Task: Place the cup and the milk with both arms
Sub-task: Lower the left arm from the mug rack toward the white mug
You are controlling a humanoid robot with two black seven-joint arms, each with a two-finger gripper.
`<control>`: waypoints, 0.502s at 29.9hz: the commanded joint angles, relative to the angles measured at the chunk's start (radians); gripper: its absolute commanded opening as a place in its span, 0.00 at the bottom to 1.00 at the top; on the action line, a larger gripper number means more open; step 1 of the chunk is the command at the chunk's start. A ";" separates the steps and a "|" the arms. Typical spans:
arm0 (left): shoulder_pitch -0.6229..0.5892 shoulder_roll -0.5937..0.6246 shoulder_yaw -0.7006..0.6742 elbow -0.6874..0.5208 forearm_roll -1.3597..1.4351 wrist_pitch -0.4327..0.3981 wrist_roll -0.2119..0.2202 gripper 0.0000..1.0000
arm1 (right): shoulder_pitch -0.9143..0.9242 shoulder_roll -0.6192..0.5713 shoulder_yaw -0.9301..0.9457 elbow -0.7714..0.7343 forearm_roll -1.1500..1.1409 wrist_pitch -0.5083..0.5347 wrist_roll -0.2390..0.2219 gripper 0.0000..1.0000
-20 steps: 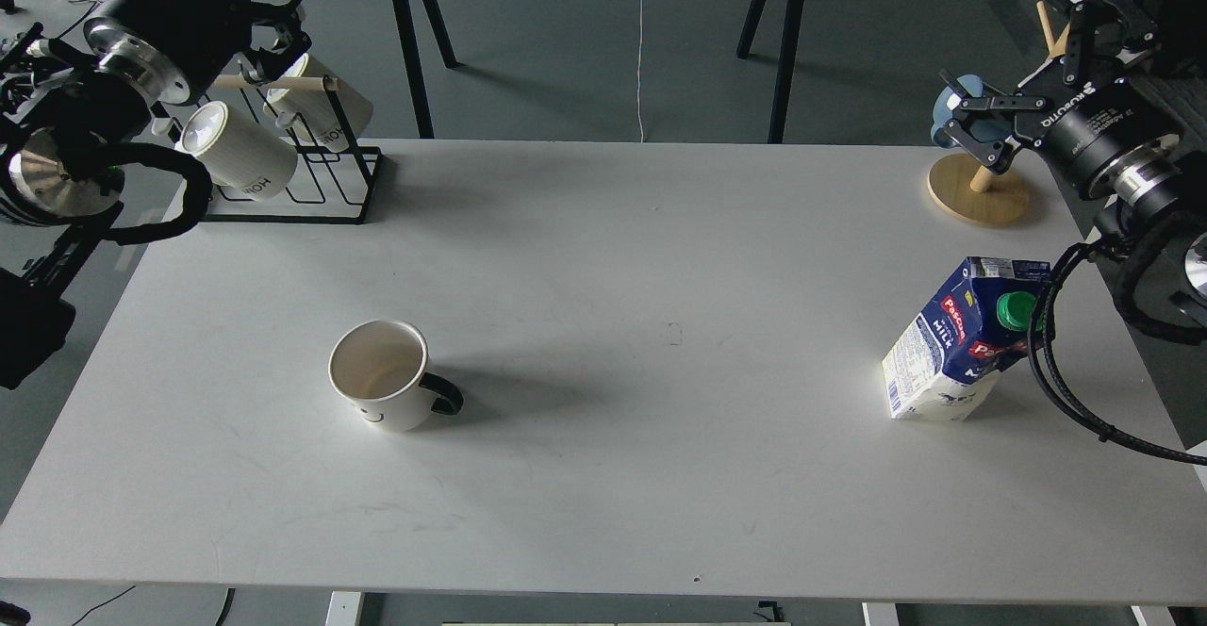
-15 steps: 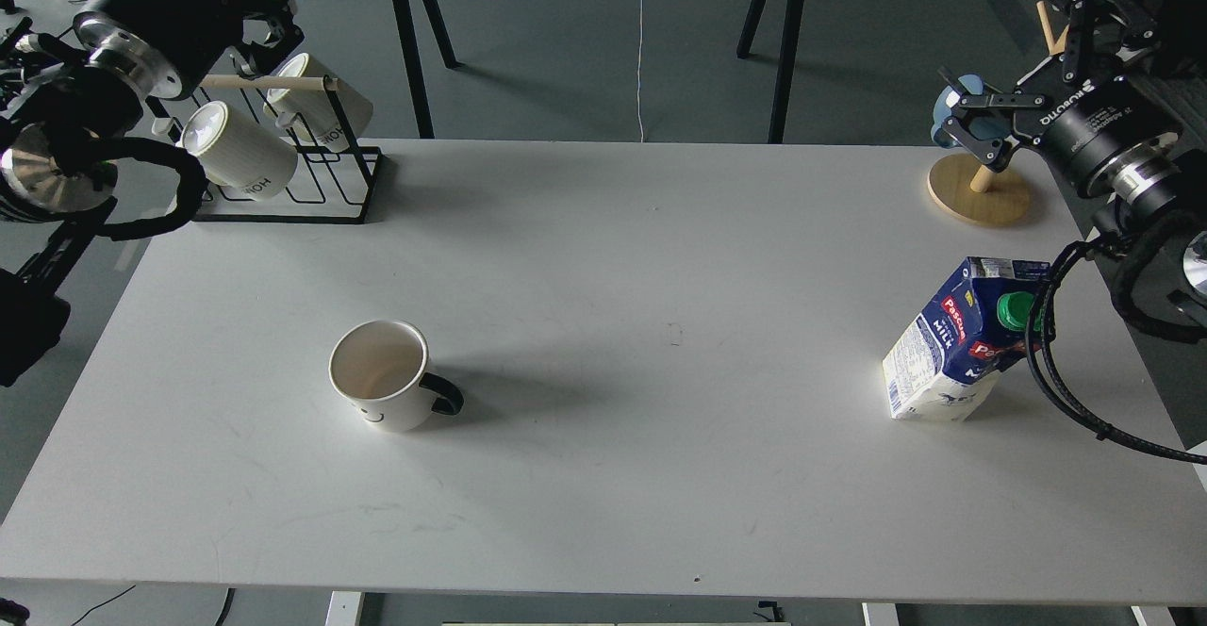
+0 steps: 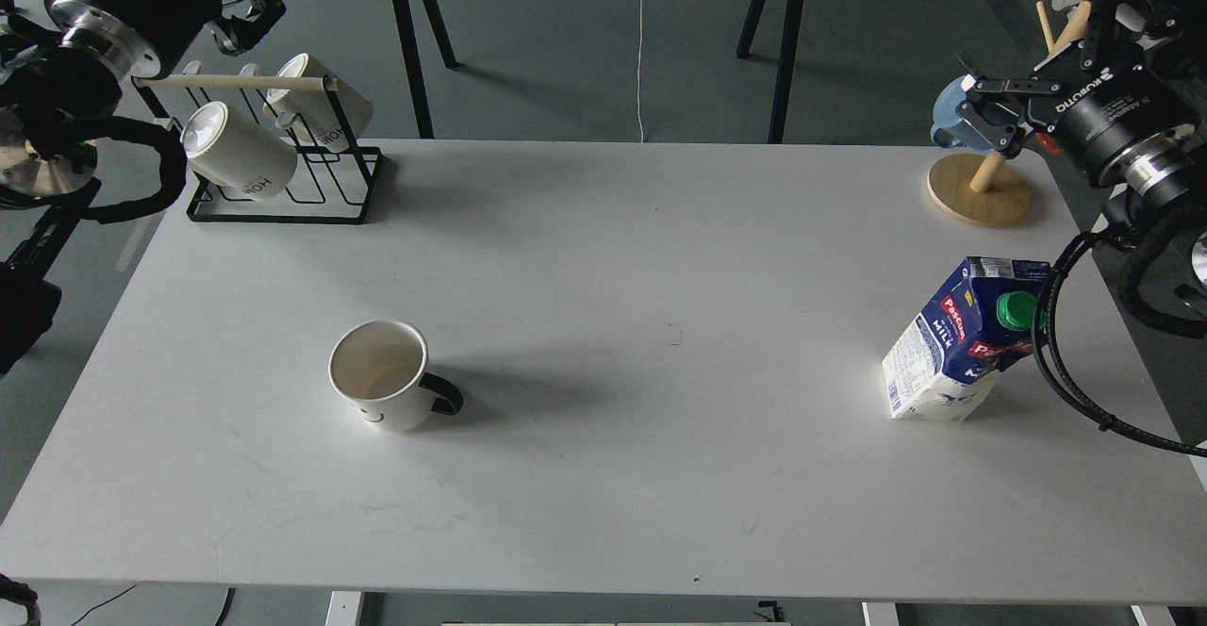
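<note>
The cup [image 3: 380, 374], a smooth white mug with a glossy black handle pointing right and a small drawn smiley on its near side, stands upright on the left half of the table, mouth open and empty. Both grippers are well apart from it.

The right gripper [image 3: 981, 117], black metal with linked fingers [image 3: 1001, 89], hangs over the far right corner with its fingers spread apart on nothing, in front of a blue mug [image 3: 946, 119]. Behind the fingers sits a round black wrist body with white lettering, then a silver joint ring, and a braided black cable [image 3: 1056, 371] loops down beside the milk.

The left gripper [image 3: 247, 18] is dark and partly cut off at the upper left; whether its fingers are apart or together cannot be told. Its wide black cylinder ends in a silver ring.

The milk [image 3: 962, 348], a blue and white gable-top carton with a green round cap and red label, stands near the right edge of the table.

Two smooth white mugs [image 3: 238, 159] hang on a black wire rack [image 3: 283, 202] with a wooden rod. A round wooden base [image 3: 981, 200] carries a pegged wooden mug tree. The table [image 3: 603, 249] is matte white, faintly scuffed.
</note>
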 commanded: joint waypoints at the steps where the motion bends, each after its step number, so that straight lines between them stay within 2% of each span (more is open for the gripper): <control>1: 0.001 0.004 -0.004 0.015 0.006 -0.012 0.008 1.00 | 0.001 0.000 0.008 -0.019 0.000 0.010 0.001 0.99; 5: 0.010 0.015 -0.004 0.004 0.026 -0.079 0.002 1.00 | 0.000 -0.015 0.011 -0.001 -0.004 0.010 -0.005 0.99; 11: 0.039 0.017 -0.004 -0.017 0.098 -0.084 0.002 1.00 | -0.008 -0.028 0.019 -0.007 -0.011 0.013 0.001 0.99; 15: 0.052 0.017 -0.003 -0.040 0.101 -0.078 0.009 1.00 | -0.010 -0.021 0.021 -0.004 -0.009 0.054 0.001 0.99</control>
